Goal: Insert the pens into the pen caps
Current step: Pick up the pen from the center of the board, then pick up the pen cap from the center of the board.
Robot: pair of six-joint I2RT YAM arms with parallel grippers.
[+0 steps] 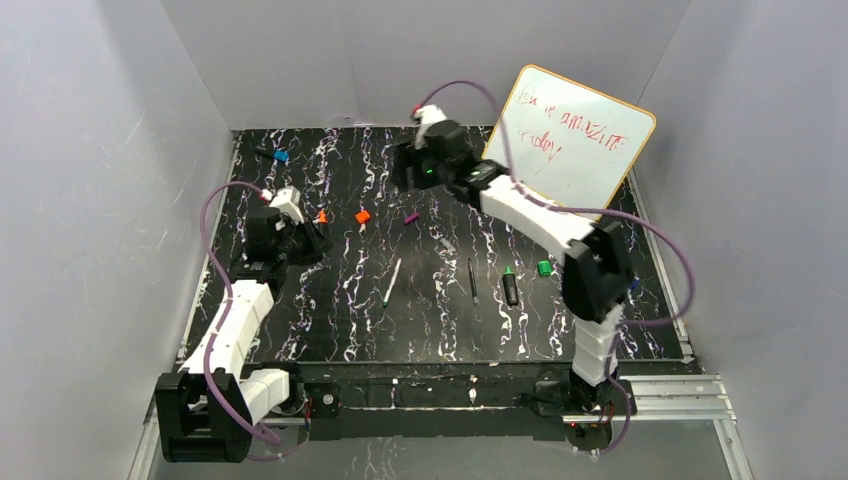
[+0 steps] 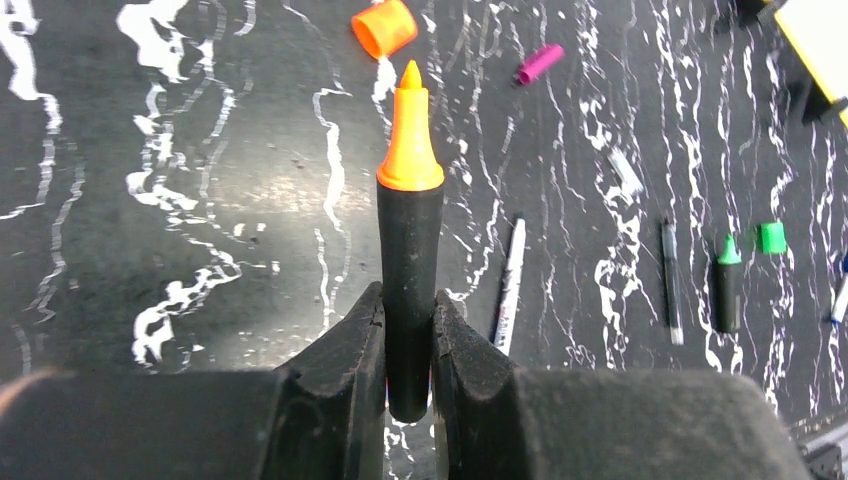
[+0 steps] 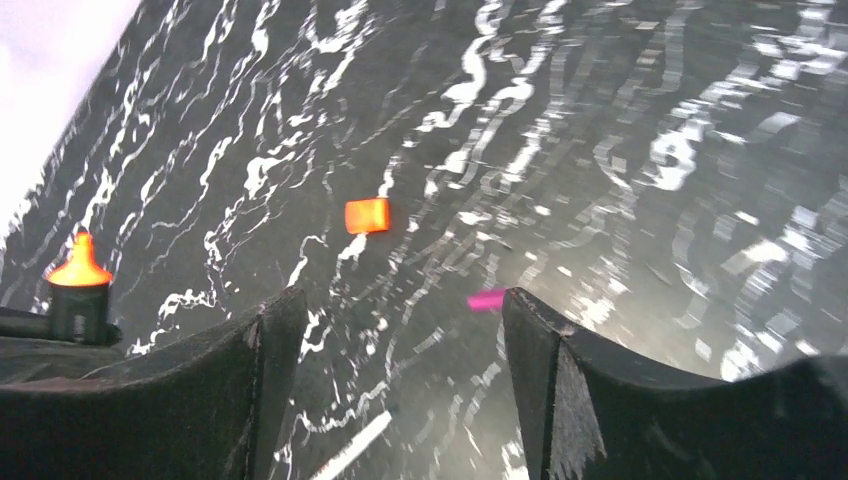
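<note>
My left gripper is shut on a black marker with an orange tip, the tip pointing at the orange cap a short way ahead. In the top view the left gripper holds the marker left of the orange cap and the purple cap. My right gripper is open and empty above the mat, with the orange cap and the purple cap below it. A white pen, a dark pen, a green-tipped marker and a green cap lie at mid-table.
A whiteboard with red writing leans at the back right, close behind the right arm. A blue cap lies at the back left. Grey walls enclose the black marbled mat on three sides.
</note>
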